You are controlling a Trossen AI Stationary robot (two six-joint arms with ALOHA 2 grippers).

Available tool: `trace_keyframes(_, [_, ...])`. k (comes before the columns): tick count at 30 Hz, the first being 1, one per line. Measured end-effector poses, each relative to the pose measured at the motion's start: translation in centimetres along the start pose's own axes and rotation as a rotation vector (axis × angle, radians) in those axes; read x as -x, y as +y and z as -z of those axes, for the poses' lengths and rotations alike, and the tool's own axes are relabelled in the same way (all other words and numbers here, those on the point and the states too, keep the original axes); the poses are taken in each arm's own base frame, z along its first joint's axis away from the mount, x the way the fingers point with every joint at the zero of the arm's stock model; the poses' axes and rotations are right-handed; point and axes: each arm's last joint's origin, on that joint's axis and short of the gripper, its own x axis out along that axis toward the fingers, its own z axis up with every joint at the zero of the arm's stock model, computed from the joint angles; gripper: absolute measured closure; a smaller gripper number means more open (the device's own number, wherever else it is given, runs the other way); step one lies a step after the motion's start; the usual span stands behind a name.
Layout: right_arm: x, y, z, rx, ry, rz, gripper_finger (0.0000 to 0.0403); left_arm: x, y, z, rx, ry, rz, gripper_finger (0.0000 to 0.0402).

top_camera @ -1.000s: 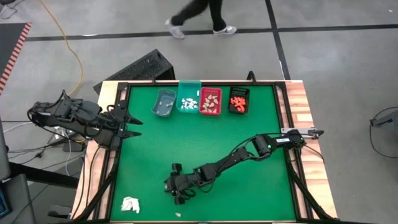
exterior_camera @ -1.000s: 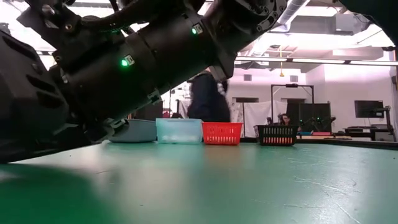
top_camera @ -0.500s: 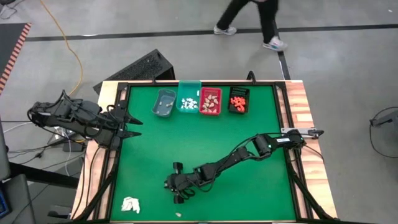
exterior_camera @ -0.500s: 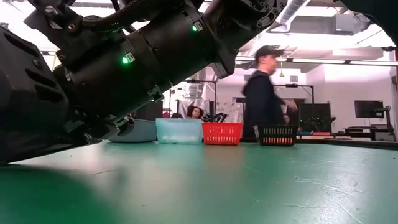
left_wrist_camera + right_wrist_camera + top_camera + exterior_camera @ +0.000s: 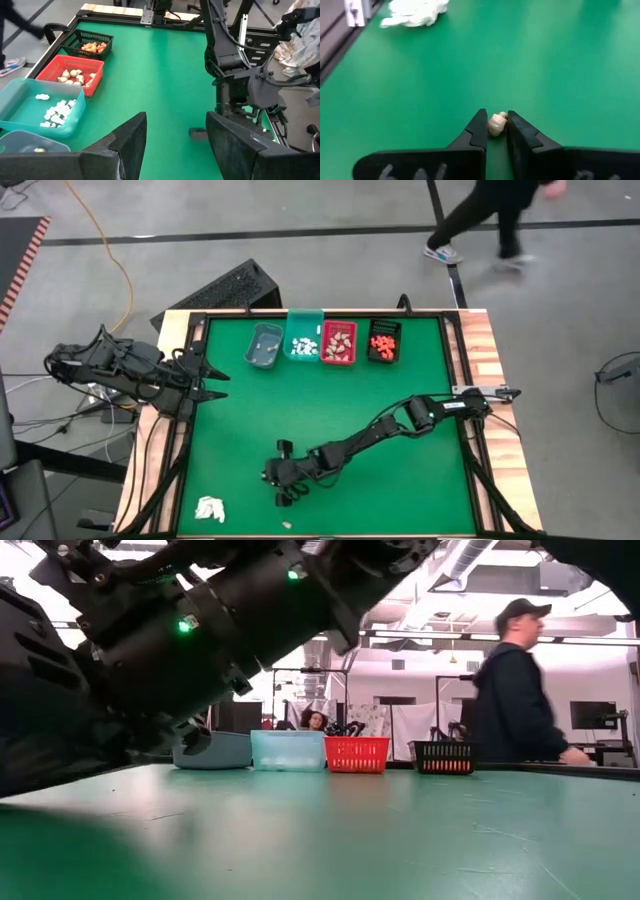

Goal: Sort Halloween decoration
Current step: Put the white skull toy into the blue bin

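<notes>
The right gripper (image 5: 496, 126) pinches a tan Halloween piece (image 5: 497, 123) above the green worktop (image 5: 300, 410) towards its front edge; a white paper wad (image 5: 209, 508) lies near the front-left corner. The left gripper (image 5: 176, 131) waits spread at the left edge; sorted pieces fill the teal bin (image 5: 304, 337), red bin (image 5: 339, 343) and black bin (image 5: 383, 341) along the back edge.

— Where do the bins stand?
— Four bins (image 5: 324, 342) in a row along the far edge of the tabletop (image 5: 400, 490), with pieces in them.
— And the claws?
— The left claw (image 5: 218, 385) hangs at the left edge. The right claw (image 5: 284, 498) sits near the front centre, clamping a small piece (image 5: 496, 124). A papery wad (image 5: 209, 507) lies left of it, at the front-left corner.
</notes>
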Motion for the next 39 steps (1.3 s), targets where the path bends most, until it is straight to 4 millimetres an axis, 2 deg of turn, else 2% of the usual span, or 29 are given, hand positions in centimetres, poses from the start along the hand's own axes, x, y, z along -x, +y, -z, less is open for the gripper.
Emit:
trace_keyframes(5, [0.2,-2.2,-3.2,0.049,-0.023,0.043,0.0348,0.3,0.1,0.0,0.029,-0.010,0.002,0.0207])
trace_keyframes(9, [0.7,-5.1,-6.2,0.101,-0.043,0.092,0.0348,1.1,0.2,0.1,0.054,-0.041,0.009,0.0207])
trace_keyframes(12, [1.4,-7.9,-8.3,0.156,-0.033,0.142,0.0348,2.0,0.5,0.2,0.068,-0.079,0.001,0.0207])
trace_keyframes(17, [2.7,-14.3,-10.9,0.189,-0.033,0.246,0.0348,3.4,1.0,0.4,0.099,-0.144,-0.053,0.0207])
trace_keyframes(25, [4.6,-25.4,-12.3,0.090,-0.061,0.418,0.0348,3.8,1.3,0.5,0.072,-0.164,-0.107,0.0207])
trace_keyframes(30, [6.0,-30.9,-11.9,-0.061,-0.064,0.460,0.0348,3.7,1.3,0.5,0.066,-0.160,-0.109,0.0207])
trace_keyframes(33, [6.5,-32.5,-11.7,-0.088,-0.061,0.387,0.0348,3.7,1.3,0.5,0.058,-0.161,-0.118,0.0207])
trace_keyframes(36, [6.6,-32.8,-11.6,-0.063,-0.053,0.342,0.0341,3.7,1.3,0.5,0.055,-0.161,-0.121,0.0207])
trace_keyframes(39, [6.6,-32.7,-11.6,-0.033,-0.046,0.333,0.0317,3.7,1.3,0.5,0.056,-0.162,-0.126,0.0207])
